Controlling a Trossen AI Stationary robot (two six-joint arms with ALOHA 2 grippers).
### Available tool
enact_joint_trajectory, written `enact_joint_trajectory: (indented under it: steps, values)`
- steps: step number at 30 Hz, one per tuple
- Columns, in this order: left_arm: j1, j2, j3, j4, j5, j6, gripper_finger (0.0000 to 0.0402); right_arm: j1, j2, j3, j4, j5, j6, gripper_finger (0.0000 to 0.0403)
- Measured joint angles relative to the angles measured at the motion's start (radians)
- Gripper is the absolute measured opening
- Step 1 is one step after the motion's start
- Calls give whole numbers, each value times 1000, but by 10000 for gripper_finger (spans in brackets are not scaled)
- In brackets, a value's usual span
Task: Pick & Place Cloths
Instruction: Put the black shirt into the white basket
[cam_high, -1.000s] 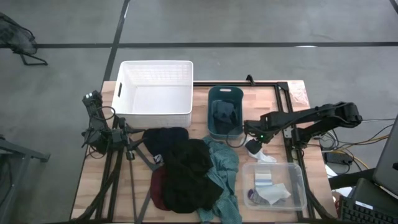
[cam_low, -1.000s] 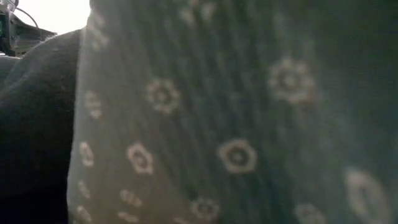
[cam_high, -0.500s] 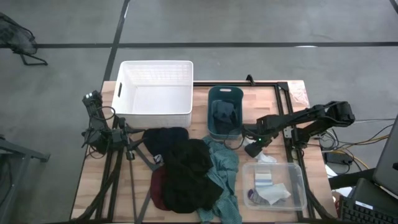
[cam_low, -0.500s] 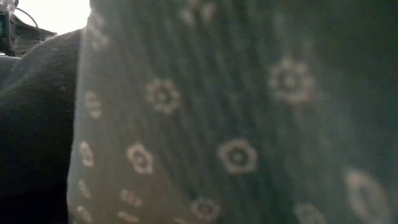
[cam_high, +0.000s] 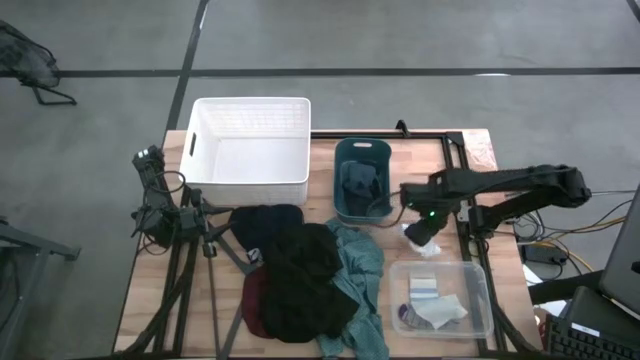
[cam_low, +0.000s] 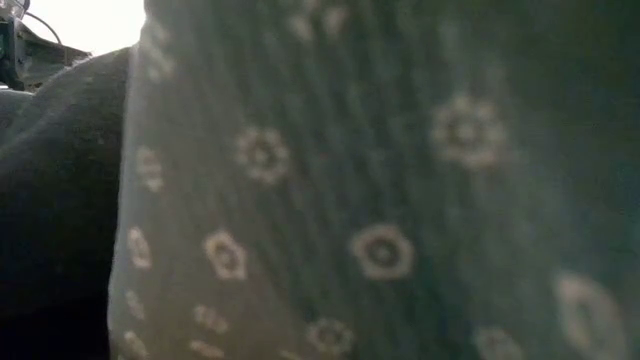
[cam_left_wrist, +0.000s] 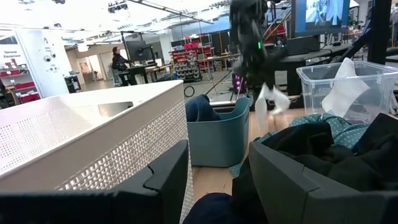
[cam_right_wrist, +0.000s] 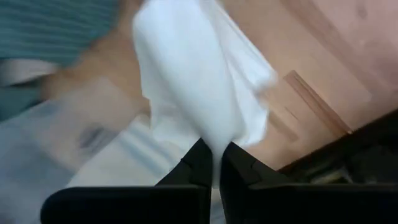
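Observation:
A pile of cloths lies at the table's middle front: a black one (cam_high: 300, 275), a teal green one (cam_high: 362, 265) and a maroon one (cam_high: 253, 302). The teal green cloth (cam_low: 380, 200) fills the low view. My right gripper (cam_high: 424, 214) is shut on a small white cloth (cam_high: 420, 236) between the teal bin (cam_high: 362, 180) and the clear bin (cam_high: 440, 298). My left gripper (cam_left_wrist: 217, 186) stands open at the pile's left side, with a dark fold (cam_left_wrist: 211, 210) low between its fingers. My right gripper pinches a gathered fold of the white cloth (cam_right_wrist: 217, 142) between its two fingertips (cam_right_wrist: 200, 167). The fingers come from above, pointing down. The cloth (cam_left_wrist: 271, 99) hangs slack below them in two lobes, lifted off the tabletop.
A large white bin (cam_high: 250, 150) stands at the far left. The teal bin holds a dark navy cloth (cam_high: 360, 182). Small white and grey cloths (cam_high: 432, 308) lie in the clear bin. A black frame rail (cam_high: 462, 200) runs along the table's right side.
My right gripper has dipped onto the white cloth, shut on it and risen a little toward the table's right edge. The cloth, which lay on the table, now hangs below the fingers.

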Motion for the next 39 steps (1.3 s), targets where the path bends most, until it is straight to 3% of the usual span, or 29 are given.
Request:
enact_joint_trajectory:
  steps: [5,11,14,17,25,32,39]
  values:
    - [0,0,0,1,0,0,177,0,-131,212,-59,-57,101,9]
    - [0,0,0,0,0,0,177,37,-202,426,-38,-197,347,9]
    - [0,0,0,0,0,0,177,78,-205,496,36,-233,441,9]
    - [0,0,0,0,0,0,177,129,-200,519,136,-233,428,9]
    - [0,0,0,0,0,0,177,320,-140,425,210,-246,350,9]
    - [0,0,0,0,0,0,177,488,-85,248,230,-432,357,9]
    - [0,1,0,0,0,0,177,546,-50,85,237,-442,406,15]
